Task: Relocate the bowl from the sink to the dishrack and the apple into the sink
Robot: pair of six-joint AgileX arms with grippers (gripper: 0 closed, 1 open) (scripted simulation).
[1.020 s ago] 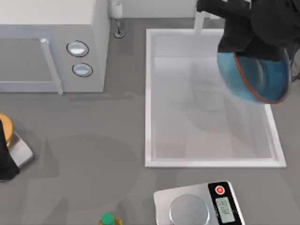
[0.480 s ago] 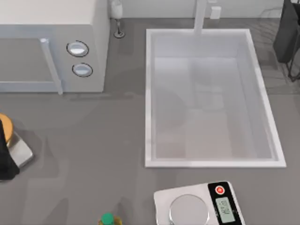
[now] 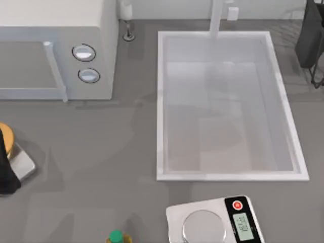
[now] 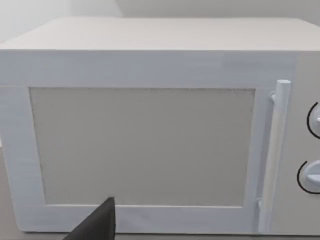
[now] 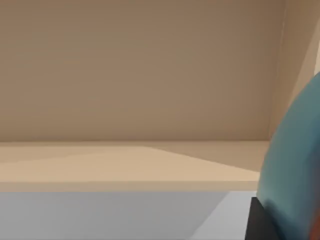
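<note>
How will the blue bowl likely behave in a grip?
The bowl, beside the right pincer in the right wrist view, looks glossy, so probably slippery. Its smooth curved wall suggests a rigid shell, likely holding shape. Left pincer sits facing the microwave.

The top camera looked down at a slant on the table [image 3: 101,142]. The left wrist camera faced the microwave [image 4: 150,135] closely; the right wrist camera sat close against the bowl [image 5: 295,170].

Sink [image 3: 161,101]: smooth white, faint sheen. Tabletop [image 3: 101,142]: matt grey. Microwave [image 3: 55,30]: matt pale plastic look. Scale plate [image 3: 204,227]: brushed metal. Bowl [image 5: 295,165]: glossy blue. Dishrack [image 3: 291,30]: thin grey wire.
</note>
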